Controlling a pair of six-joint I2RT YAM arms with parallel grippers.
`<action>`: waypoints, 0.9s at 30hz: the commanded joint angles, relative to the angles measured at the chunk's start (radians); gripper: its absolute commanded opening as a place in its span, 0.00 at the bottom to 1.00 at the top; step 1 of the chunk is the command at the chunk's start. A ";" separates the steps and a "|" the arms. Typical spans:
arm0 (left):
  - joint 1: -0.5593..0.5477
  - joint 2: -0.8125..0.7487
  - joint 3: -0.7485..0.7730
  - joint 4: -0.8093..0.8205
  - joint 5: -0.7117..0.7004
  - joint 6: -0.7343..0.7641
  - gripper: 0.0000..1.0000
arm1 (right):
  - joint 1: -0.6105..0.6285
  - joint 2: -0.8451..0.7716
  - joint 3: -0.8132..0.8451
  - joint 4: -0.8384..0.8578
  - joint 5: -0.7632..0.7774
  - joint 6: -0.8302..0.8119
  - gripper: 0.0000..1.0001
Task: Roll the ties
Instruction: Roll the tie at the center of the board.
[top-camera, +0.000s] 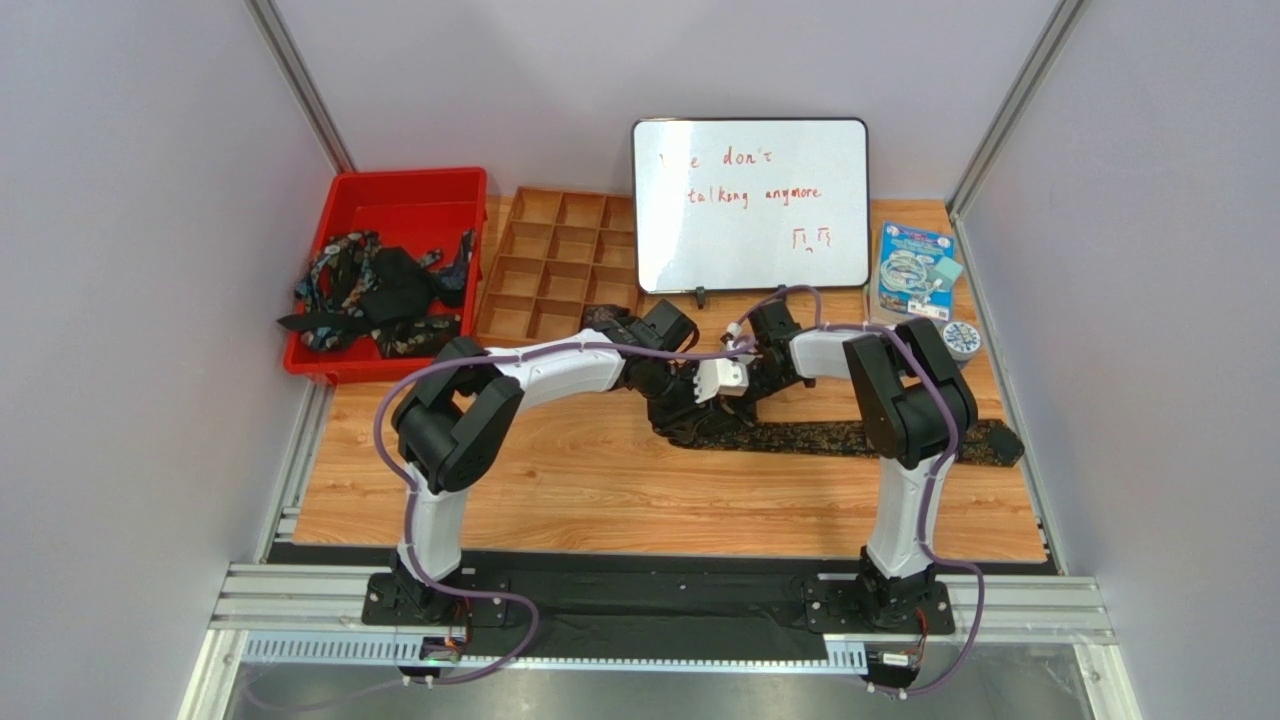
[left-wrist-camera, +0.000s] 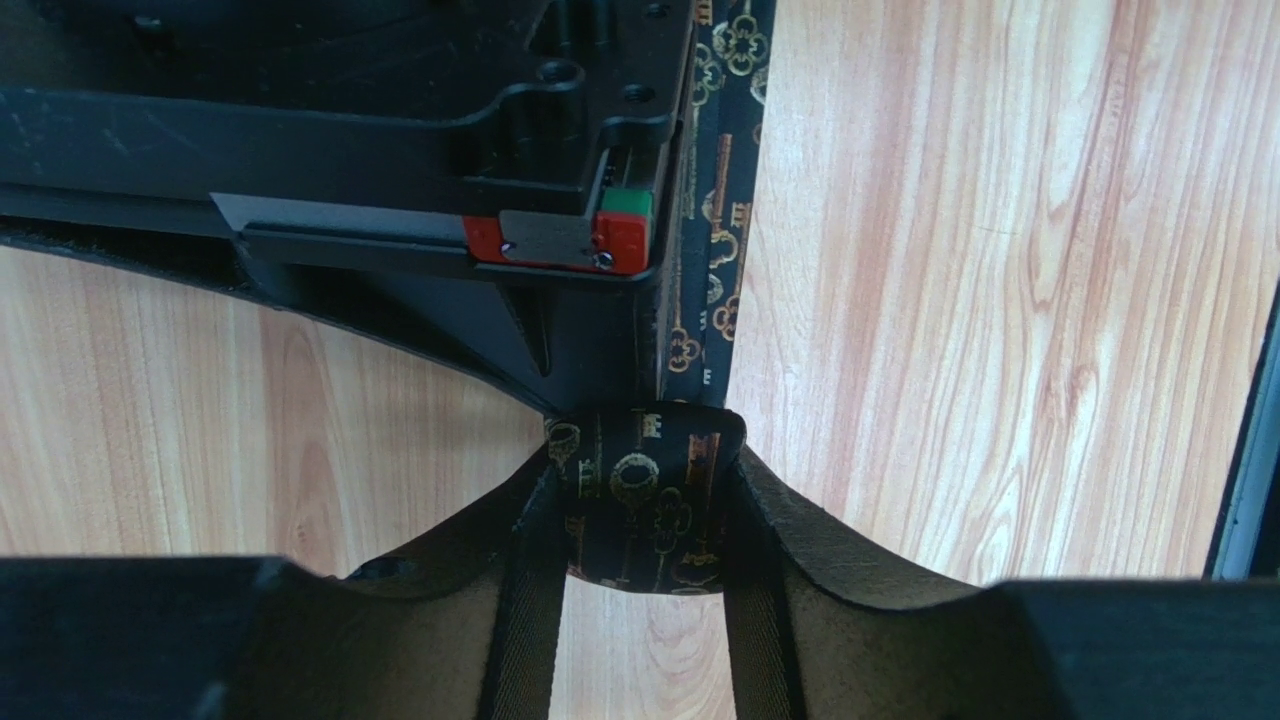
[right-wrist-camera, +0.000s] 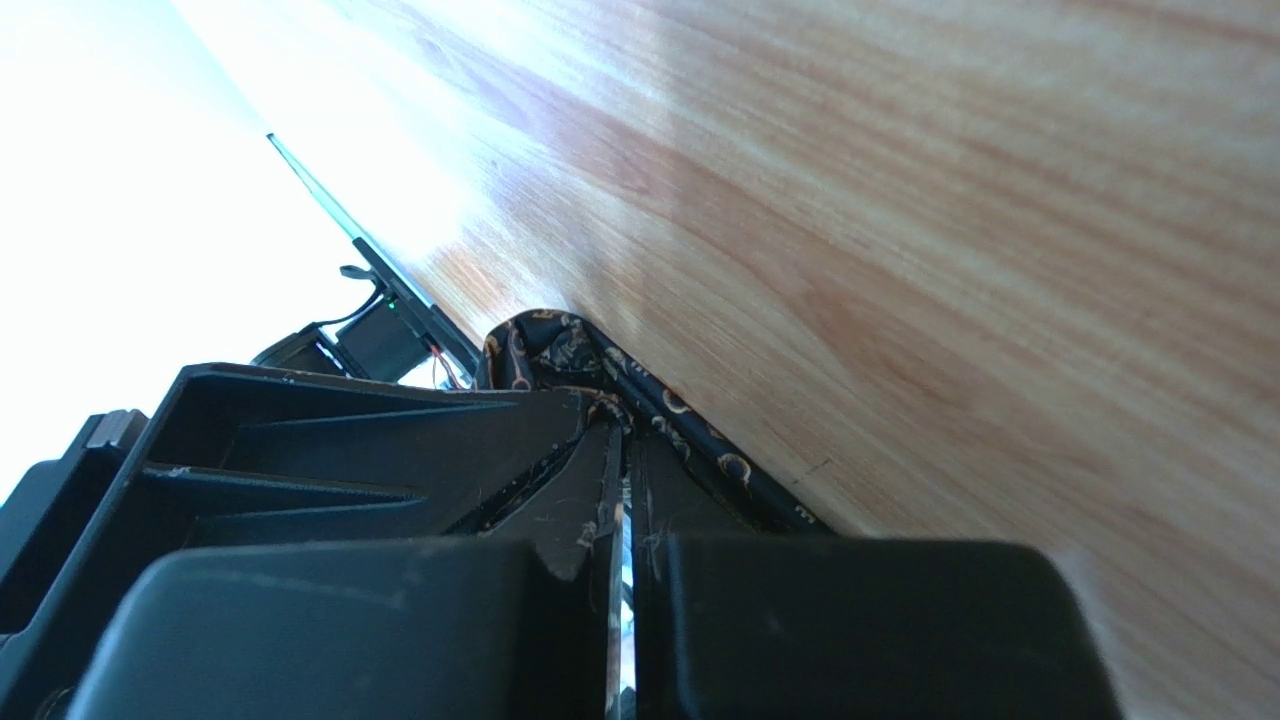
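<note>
1. Closed in by grey walls (top-camera: 135, 300) on three sides: wooden counter (top-camera: 601, 495), open wood toward near edge.
2. At back left, red bin (top-camera: 394, 182) heaped with ties (top-camera: 376, 288).
3. Lies flat across right half, reaching right edge: one tie (top-camera: 842, 438).
4. Left gripper (left-wrist-camera: 649, 503) clamped on tie's folded end.
5. Right gripper (right-wrist-camera: 619, 428) pressed nearly closed beside curled end; hold unclear.

The wooden table (top-camera: 601, 480) carries a red bin (top-camera: 394, 192) at its far left corner, with a wooden divider tray (top-camera: 556, 263) just beside it. A whiteboard (top-camera: 751, 203) stands at the far middle. A blue packet (top-camera: 917, 270) and a small round disc (top-camera: 962, 341) lie at the far right. A dark patterned tie (top-camera: 819, 438) lies stretched across the right half.
</note>
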 joint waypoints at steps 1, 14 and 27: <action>-0.036 0.043 -0.002 0.030 0.010 -0.032 0.42 | 0.008 -0.006 -0.016 0.082 0.058 0.026 0.01; -0.055 0.085 -0.059 -0.016 -0.104 0.030 0.32 | -0.085 -0.110 0.039 -0.211 -0.086 -0.132 0.22; -0.062 0.115 -0.033 -0.044 -0.112 0.039 0.33 | -0.078 -0.124 0.003 -0.128 -0.127 -0.094 0.42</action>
